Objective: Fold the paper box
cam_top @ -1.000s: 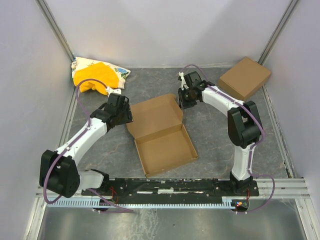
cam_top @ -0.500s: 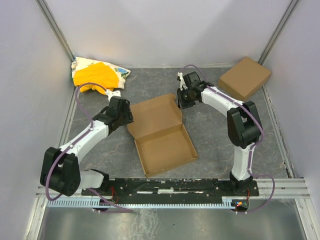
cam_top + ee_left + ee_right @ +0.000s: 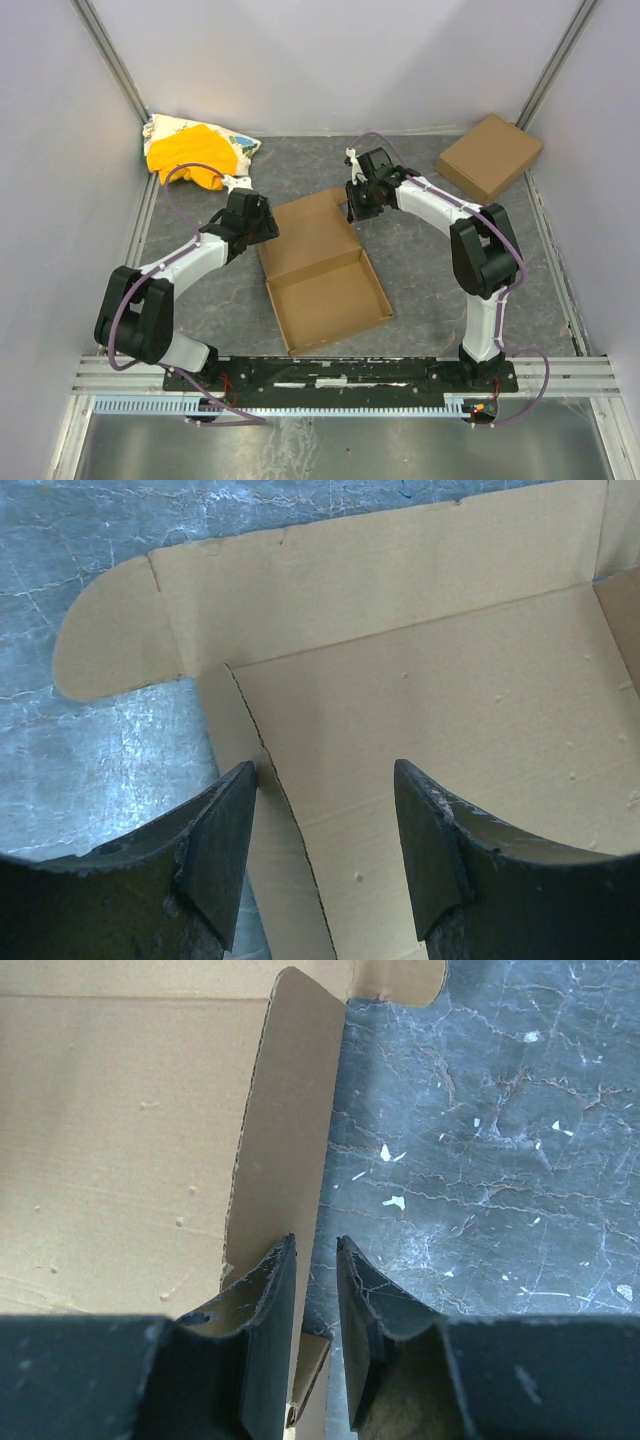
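Observation:
The paper box (image 3: 322,268) lies open in the middle of the table, its tray toward me and its lid flat behind it. My left gripper (image 3: 262,226) is open at the lid's left edge. In the left wrist view its fingers (image 3: 222,852) straddle the upper edge of the left side flap (image 3: 118,640), which stands raised. My right gripper (image 3: 355,203) is at the lid's right edge. In the right wrist view its fingers (image 3: 272,1320) stand a narrow gap apart at the outer side of the raised right side flap (image 3: 290,1110), without clamping it.
A second closed brown cardboard box (image 3: 489,156) sits at the back right. A yellow-and-white cloth bundle (image 3: 196,150) lies at the back left. Grey walls close the table on three sides, and a metal rail (image 3: 340,375) runs along the near edge.
My left gripper has moved right and forward to the lid's left edge. My right gripper has shifted a little left and back at the lid's right flap.

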### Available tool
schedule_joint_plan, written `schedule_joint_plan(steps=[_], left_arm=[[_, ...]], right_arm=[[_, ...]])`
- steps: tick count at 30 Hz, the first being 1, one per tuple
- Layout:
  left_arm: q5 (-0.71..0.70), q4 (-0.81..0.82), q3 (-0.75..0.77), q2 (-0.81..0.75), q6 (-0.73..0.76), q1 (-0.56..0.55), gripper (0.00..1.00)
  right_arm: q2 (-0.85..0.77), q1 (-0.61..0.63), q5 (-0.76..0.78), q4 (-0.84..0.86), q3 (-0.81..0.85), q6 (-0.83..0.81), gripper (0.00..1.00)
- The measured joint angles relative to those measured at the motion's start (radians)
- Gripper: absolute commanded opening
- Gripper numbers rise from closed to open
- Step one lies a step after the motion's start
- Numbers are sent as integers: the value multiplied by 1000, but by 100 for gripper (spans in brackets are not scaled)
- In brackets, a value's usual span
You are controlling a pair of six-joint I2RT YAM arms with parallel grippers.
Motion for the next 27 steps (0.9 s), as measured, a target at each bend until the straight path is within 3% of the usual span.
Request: schedule_joint_plan(steps=[27], left_arm=[[122, 87, 26, 135, 0, 0, 64]], right_arm=[[-33, 61, 4, 27, -45, 0, 30]])
